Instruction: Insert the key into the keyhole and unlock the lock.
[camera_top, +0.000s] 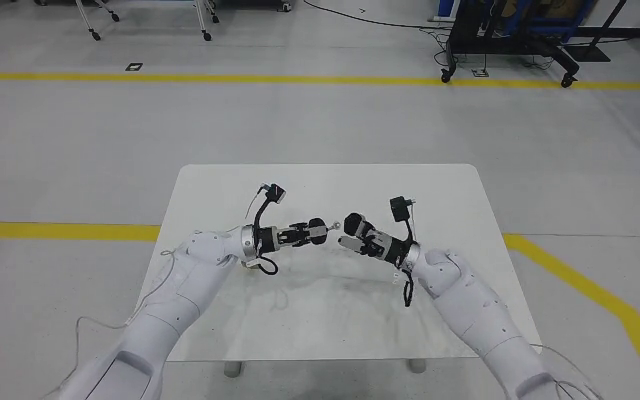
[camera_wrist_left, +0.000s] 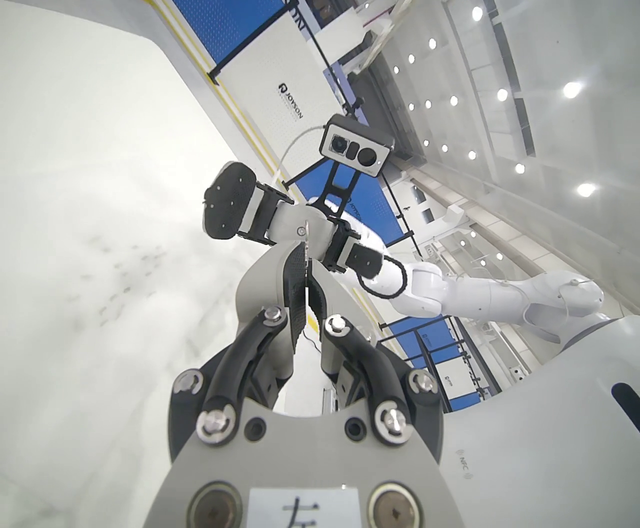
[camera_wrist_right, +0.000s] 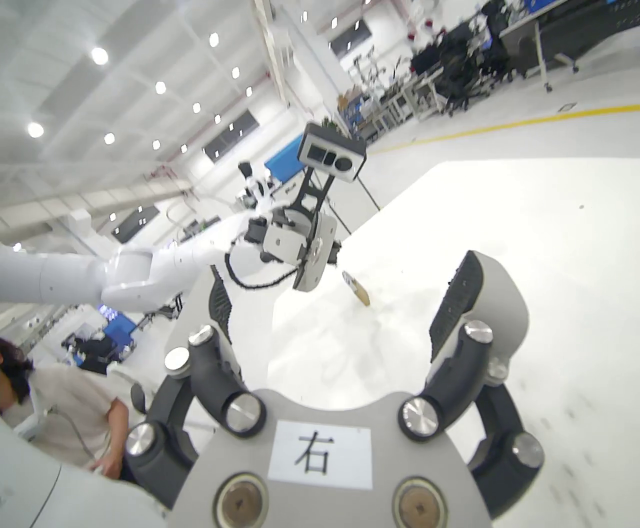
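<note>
Left gripper (camera_wrist_left: 306, 262): closed down to a sliver. Its 2 pads pinch the key (camera_wrist_left: 306, 235), which shows edge-on as a thin metal strip poking out past the fingertips.
Right gripper (camera_top: 350, 227): spread wide with nothing between its fingers (camera_wrist_right: 452, 300), so it holds no lock.
Where they are: both are raised over the middle of the white table (camera_top: 440, 195), tip to tip and near each other.
Key's long axis: it runs in line with the left gripper's fingers. The free end is aimed at the gap between the right gripper's open fingers.
Lock: not plainly seen. A small brass-coloured piece (camera_wrist_right: 359, 292) sits ahead of the right gripper and just beside the left gripper's tips. It may be the lock, but I cannot tell, nor whether it rests on the table.
Deciding relation: if that piece is the lock, it seems to lie off the key's line, lower toward the table. The key's round head is the free end, and points at the right gripper rather than at a keyhole. No keyhole face can be made out.
Nearer arm: the left gripper's tips look closer to the piece, but they are taken up with the key. The right gripper is the free 1 and faces it.
Step in hand, as I read it: the key is secured, the lock is not yet held, and insertion has not begun.
Next move calls for: the right gripper closing on the key's free head to take it from the left gripper.
Risk: the key is pinched only by its blade, so it could twist under side load.
</note>
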